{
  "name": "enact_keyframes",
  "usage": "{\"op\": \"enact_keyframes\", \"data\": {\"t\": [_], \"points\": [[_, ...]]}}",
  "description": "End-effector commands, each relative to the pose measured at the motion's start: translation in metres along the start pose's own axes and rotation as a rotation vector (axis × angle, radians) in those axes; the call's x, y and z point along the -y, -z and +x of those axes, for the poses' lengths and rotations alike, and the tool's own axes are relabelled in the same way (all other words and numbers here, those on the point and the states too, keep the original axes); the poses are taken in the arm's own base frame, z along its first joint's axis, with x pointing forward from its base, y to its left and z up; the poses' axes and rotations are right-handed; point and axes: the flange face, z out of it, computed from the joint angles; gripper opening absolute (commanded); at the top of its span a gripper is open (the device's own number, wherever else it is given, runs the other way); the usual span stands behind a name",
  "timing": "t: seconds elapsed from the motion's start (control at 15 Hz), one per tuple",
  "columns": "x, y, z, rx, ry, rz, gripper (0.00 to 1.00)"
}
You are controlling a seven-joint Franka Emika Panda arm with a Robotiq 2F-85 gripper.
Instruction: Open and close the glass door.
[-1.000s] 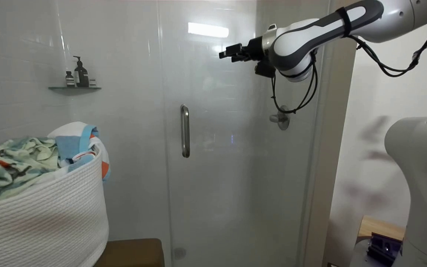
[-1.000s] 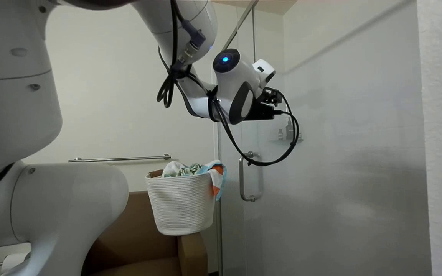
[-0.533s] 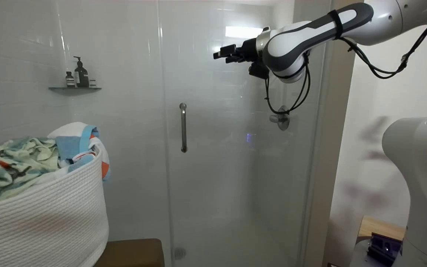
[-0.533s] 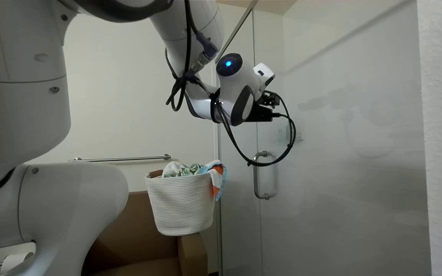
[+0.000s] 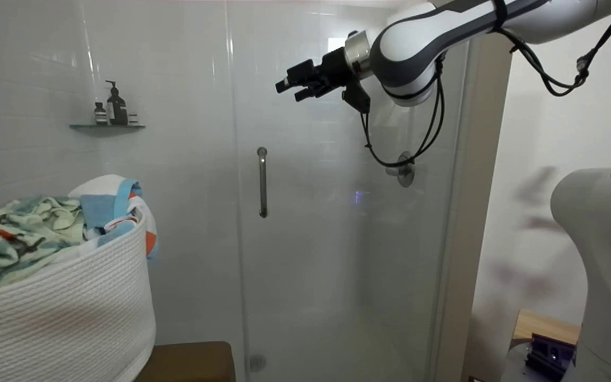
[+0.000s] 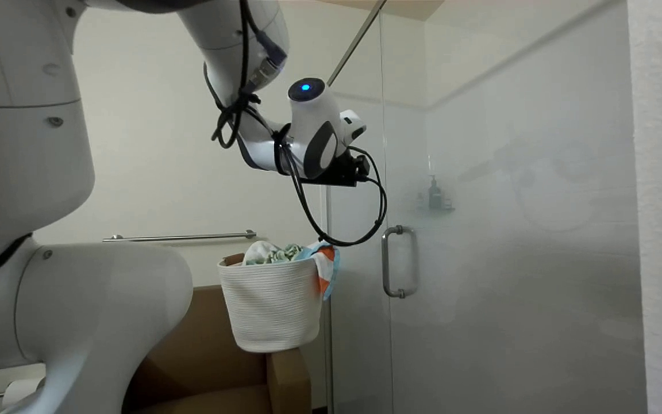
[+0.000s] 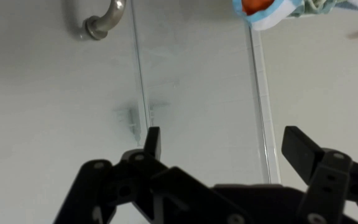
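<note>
So, crumpled cloths [image 5: 51, 225] overflow the white woven basket [image 5: 72, 313]; gripper [image 7: 223, 144] spread wide, empty; the wrist view crops the bar handle [image 7: 108, 20] on the glass door [image 7: 51, 105].

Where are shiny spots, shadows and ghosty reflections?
In an exterior view, glare on the glass door and soft shadows on the wall; in an exterior view, a faint reflection, probably of the arm; in the wrist view, a blurry dark streak beside the handle.

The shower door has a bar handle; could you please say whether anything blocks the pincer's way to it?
Nothing visible does: the wrist view shows no object between the open pincer and the bar handle on the glass shower door. Both exterior views show the woven basket left of it.
</note>
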Motion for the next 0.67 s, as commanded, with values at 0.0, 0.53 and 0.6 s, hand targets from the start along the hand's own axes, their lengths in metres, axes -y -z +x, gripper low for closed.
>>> {"op": "enact_keyframes", "data": {"t": [0.0,0.53,0.6], "points": [[0.018,-0.022,0.005,0.137,0.036,-0.127,1.0],[0.059,0.003,0.021,0.535,0.018,-0.249,1.0],[0.064,0.008,0.026,0.584,-0.02,-0.213,1.0]]}}
